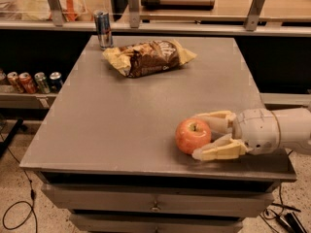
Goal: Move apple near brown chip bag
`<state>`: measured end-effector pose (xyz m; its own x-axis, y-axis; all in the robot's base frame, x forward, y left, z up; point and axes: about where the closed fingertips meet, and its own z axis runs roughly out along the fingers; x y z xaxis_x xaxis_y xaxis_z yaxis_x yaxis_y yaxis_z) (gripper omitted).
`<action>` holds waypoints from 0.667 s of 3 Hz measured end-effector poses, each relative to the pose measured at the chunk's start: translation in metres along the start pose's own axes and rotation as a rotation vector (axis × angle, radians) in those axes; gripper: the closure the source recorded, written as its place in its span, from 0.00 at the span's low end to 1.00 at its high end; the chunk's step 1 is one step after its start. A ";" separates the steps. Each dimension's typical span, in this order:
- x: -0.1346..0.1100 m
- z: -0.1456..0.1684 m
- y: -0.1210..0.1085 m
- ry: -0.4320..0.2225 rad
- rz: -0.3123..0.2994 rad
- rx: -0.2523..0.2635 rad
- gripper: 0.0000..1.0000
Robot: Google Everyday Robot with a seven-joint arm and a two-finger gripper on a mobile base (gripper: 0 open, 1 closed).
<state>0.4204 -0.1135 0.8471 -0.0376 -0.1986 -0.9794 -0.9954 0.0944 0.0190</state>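
Observation:
The apple [192,135], red-orange with a short stem, sits on the grey table [121,125] near the front right edge. My gripper [197,136] reaches in from the right. Its pale fingers [219,151] are at the apple's far and near sides, still closing on it, and the apple still rests on the table. The brown chip bag [148,57], dark brown with pale yellow ends, lies at the table's back middle, well away from the apple.
A drink can [102,29] stands at the table's back left corner, next to the bag. Several cans [29,81] sit on a low shelf to the left. A railed counter [194,25] runs behind the table. Drawers [155,205] are below the front edge.

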 end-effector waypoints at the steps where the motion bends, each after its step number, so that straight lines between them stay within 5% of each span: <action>1: 0.002 0.002 -0.001 -0.001 0.003 0.005 0.64; 2: 0.003 0.002 -0.002 -0.003 0.006 0.012 0.87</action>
<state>0.4227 -0.1122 0.8436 -0.0434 -0.1953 -0.9798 -0.9940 0.1074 0.0226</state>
